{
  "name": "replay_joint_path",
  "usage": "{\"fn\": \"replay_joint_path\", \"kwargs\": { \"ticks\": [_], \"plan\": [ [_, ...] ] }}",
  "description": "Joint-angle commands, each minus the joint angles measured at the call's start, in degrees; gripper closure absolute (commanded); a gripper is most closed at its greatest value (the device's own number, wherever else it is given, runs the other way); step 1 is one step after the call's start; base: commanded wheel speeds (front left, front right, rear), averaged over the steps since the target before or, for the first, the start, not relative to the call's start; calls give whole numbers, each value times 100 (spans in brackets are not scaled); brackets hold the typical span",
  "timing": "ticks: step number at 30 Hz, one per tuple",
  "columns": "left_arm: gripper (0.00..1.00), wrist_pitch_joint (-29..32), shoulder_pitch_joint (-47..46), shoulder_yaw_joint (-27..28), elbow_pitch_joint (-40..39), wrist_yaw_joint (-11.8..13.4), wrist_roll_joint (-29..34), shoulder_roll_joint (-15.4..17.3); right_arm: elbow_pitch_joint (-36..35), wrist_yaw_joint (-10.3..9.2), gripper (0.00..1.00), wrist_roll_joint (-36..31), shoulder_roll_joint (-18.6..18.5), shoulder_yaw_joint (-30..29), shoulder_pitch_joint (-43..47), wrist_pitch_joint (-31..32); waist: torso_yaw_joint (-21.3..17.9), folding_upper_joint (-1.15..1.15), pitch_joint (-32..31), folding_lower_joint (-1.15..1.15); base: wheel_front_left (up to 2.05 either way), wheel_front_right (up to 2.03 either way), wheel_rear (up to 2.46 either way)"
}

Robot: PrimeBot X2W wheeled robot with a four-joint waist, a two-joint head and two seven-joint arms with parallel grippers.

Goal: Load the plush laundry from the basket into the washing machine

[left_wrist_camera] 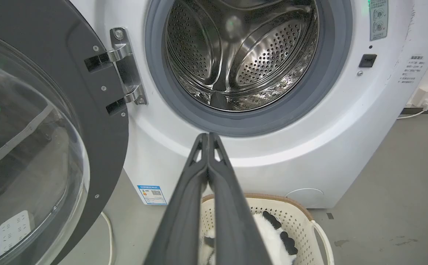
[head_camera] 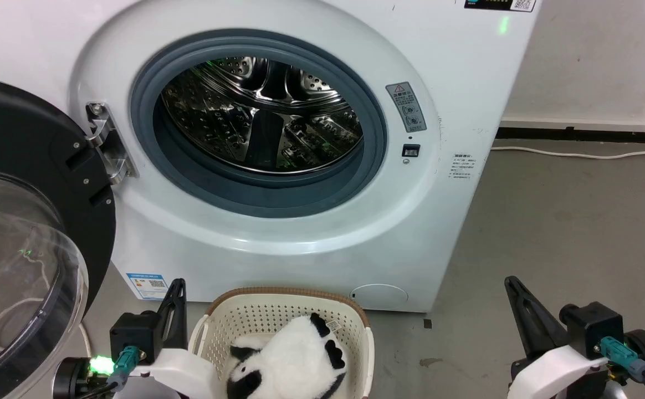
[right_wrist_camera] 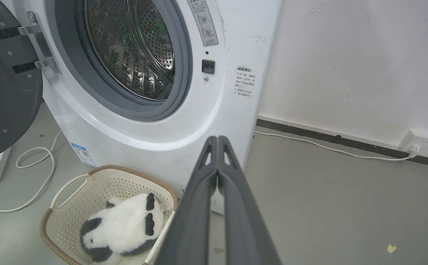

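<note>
Head view, far left: what is that big round thing?

— That is the door point(head_camera: 40, 138) of the washing machine point(head_camera: 311, 233), swung wide open. It has a black frame and a clear bowl-shaped window, and it hangs on a shiny hinge point(head_camera: 106, 141).

And my left gripper?

— You can see your left gripper point(head_camera: 178, 282) low down, just left of the basket point(head_camera: 278, 291). Its two dark fingers point(left_wrist_camera: 184, 206) are pressed flat together and hold nothing. In the left wrist view they meet in one thin line.

Where is the toy?

— The plush panda point(head_camera: 292, 360) lies inside the basket, white and fluffy with black patches. Both gripper tips are apart from it. The basket is cream with a brown rim. It sits on the grey floor point(head_camera: 549, 233) right in front of the washing machine, below its round hole.

What is in the hole?

— A grey ring point(head_camera: 375, 149) goes round it, and behind that you see the shiny drum point(head_camera: 261, 116) full of little holes.

And over on the right?

— Your right gripper point(head_camera: 511, 281) stands over bare floor, well apart from the basket. Its fingers are squeezed together too, with nothing between them. Past it, a white cord point(head_camera: 577, 154) runs along the foot of the wall point(head_camera: 594, 55).
</note>
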Motion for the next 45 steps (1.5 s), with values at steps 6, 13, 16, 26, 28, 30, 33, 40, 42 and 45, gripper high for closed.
{"fn": "replay_joint_path", "kwargs": {
  "ticks": [6,13,16,26,28,30,33,40,42,45],
  "plan": [
    [100,2,-88,3,-24,-24,10,0,-26,-5,100,-36,8,-13,-67,3,0,0,0,0,0,0,0],
    [100,2,-88,3,-24,-24,10,0,-26,-5,100,-36,8,-13,-67,3,0,0,0,0,0,0,0],
    [100,2,-88,3,-24,-24,10,0,-26,-5,100,-36,8,-13,-67,3,0,0,0,0,0,0,0],
    [0,-60,19,-44,-14,27,-16,0,8,0,0,59,0,11,18,-60,-5,0,-15,0,0,0,0],
    [0,-84,28,-62,-21,36,-23,0,13,0,0,68,0,4,24,-84,-11,0,-17,0,0,0,0],
    [0,-108,37,-83,-24,42,-30,0,14,0,0,76,1,-1,26,-108,-21,0,-15,0,0,0,0],
    [0,-144,52,-115,0,51,-51,0,24,-1,0,87,1,-6,31,-144,-46,0,-1,0,0,0,0],
    [0,-218,17,-224,226,66,-107,0,18,-1,0,121,1,-1,-1,-227,-150,0,145,0,0,0,0],
    [0,-227,-27,-257,304,70,-112,0,7,-1,0,139,1,2,-24,-251,-192,0,213,0,0,0,0],
    [0,-253,-106,-299,418,71,-120,7,-6,-1,0,176,2,8,-69,-287,-266,0,332,0,0,0,0]
  ]
}}
